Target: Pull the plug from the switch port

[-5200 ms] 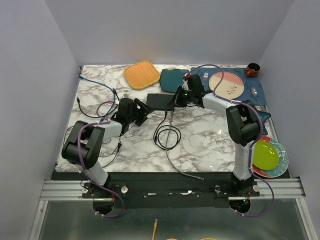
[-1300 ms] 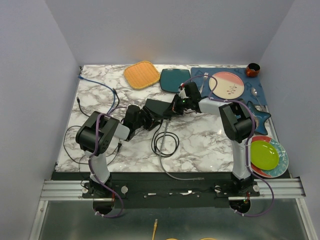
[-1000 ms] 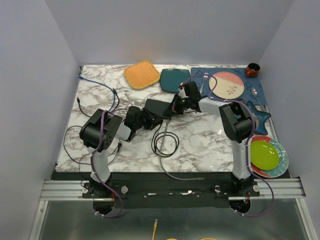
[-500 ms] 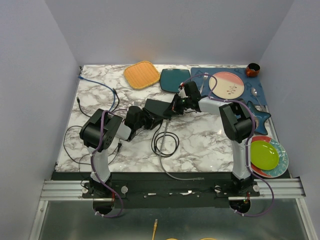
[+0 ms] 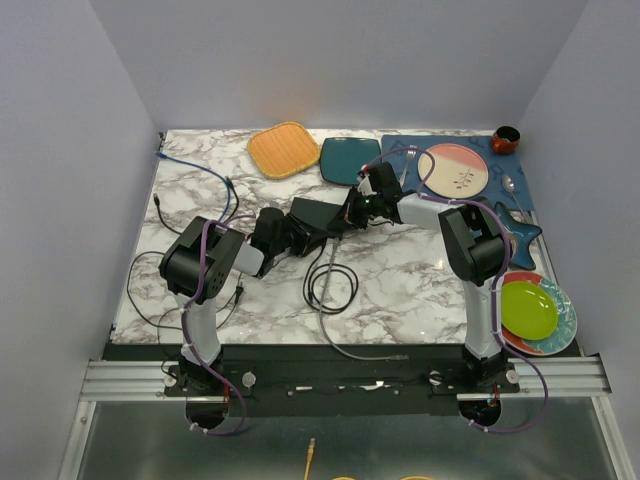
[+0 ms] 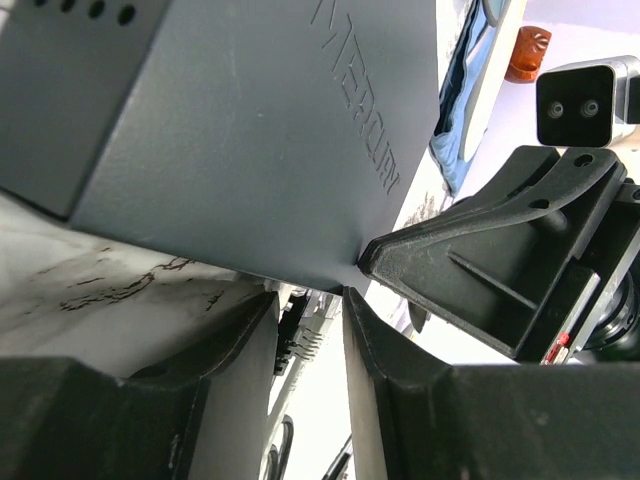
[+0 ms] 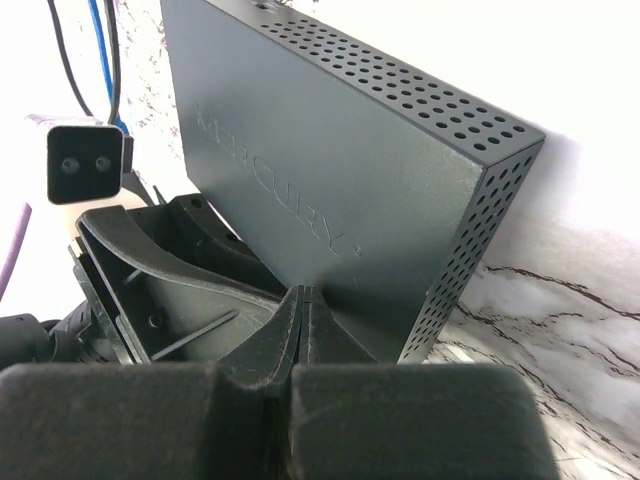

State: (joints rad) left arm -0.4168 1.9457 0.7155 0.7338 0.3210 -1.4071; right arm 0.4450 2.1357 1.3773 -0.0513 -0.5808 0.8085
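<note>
The switch (image 5: 313,214) is a flat matte-black box lying mid-table, skewed. A grey plug (image 6: 312,328) sits in a port on its near edge. The grey cable (image 5: 328,283) runs from the plug in a gentle curve toward the front. My left gripper (image 5: 290,232) is at that edge, open, with its two fingers (image 6: 238,385) on either side of the plug (image 6: 308,300). A thin gap still shows along the plug. My right gripper (image 5: 351,210) is shut on nothing. Its tips (image 7: 305,296) press on the switch's top (image 7: 330,190) near a corner. One right finger (image 6: 480,270) shows in the left wrist view.
An orange square plate (image 5: 284,149) and a teal square plate (image 5: 349,160) lie behind the switch. At the back right a blue mat (image 5: 398,183) holds a pink plate (image 5: 453,170); a brown cup (image 5: 506,139) stands at its far corner. A green plate (image 5: 530,310) is at the right edge. A blue cable (image 5: 190,164) and black cables (image 5: 150,300) lie at left.
Since the first frame the left arm came in to the switch's near edge and the switch turned. In the last second the left jaws narrowed slightly round the plug; the right arm is still.
</note>
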